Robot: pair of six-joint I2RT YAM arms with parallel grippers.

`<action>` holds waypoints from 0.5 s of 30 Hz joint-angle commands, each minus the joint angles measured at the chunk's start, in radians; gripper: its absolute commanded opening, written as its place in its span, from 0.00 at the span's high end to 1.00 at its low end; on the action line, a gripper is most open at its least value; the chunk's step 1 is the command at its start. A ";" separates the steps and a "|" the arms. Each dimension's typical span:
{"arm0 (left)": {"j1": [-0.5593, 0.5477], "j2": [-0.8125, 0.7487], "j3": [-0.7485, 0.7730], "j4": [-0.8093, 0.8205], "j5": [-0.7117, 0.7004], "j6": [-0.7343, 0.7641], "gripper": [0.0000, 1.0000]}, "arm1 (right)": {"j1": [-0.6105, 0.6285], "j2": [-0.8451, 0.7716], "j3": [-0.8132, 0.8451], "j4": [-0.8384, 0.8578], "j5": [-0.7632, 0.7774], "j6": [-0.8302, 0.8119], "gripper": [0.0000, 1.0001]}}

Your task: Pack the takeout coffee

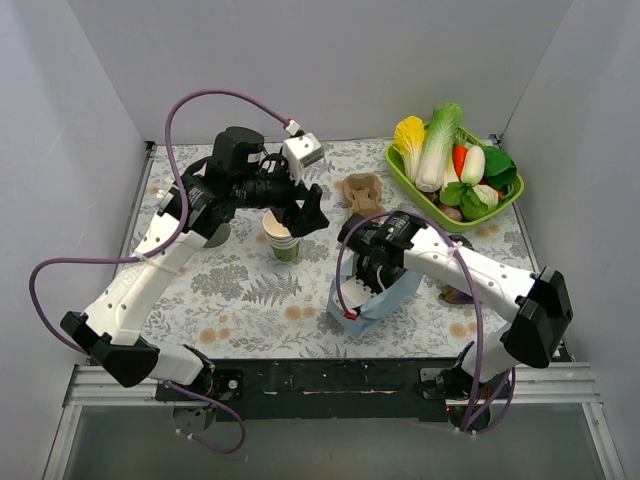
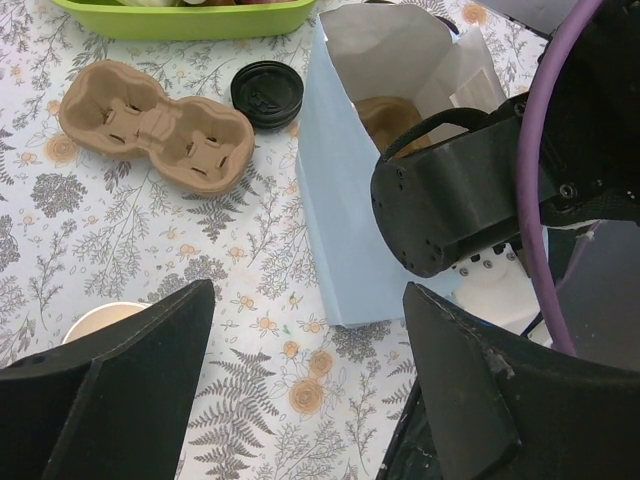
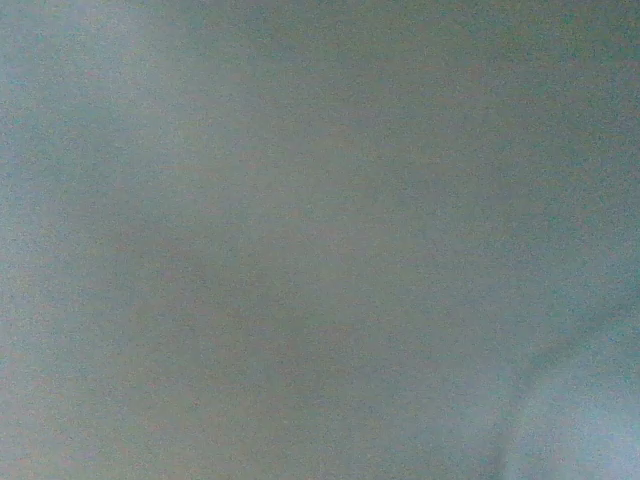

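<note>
ok so the left gripper (image 2: 310,300) is spread really wide and has nothing in it. It hangs over the middle of the desk (image 1: 250,300), with 1 finger (image 2: 120,370) just beside the rim of the stack of lidless cups (image 1: 283,240). From here I can't tell if it's actually touching.

The right gripper (image 2: 440,205) is stuffed down into the mouth of the light blue paper bag (image 2: 340,230), which sits a bit right of center near the near edge. The fingers are buried in there and its own camera shows nothing but blue-grey blur, so I can't tell whether it has hold of something, just that it's open fairly narrow. There's something brown (image 2: 385,120) down inside the bag, but I can't make out what.

The takeout coffee itself I can't spot anywhere. If it's in the bag, it's hidden.

Toward the far edge from the bag, a loose black lid (image 2: 267,95) lies flat right beside a brown cardboard carrier (image 1: 362,190) with 2 cup wells.

In the far right corner there's a green basket (image 1: 398,168) piled with toy veggies (image 1: 440,145).
</note>
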 commanded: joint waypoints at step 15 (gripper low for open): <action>0.008 -0.040 -0.037 0.007 0.051 -0.002 0.22 | 0.004 -0.058 0.116 -0.038 0.047 0.024 0.18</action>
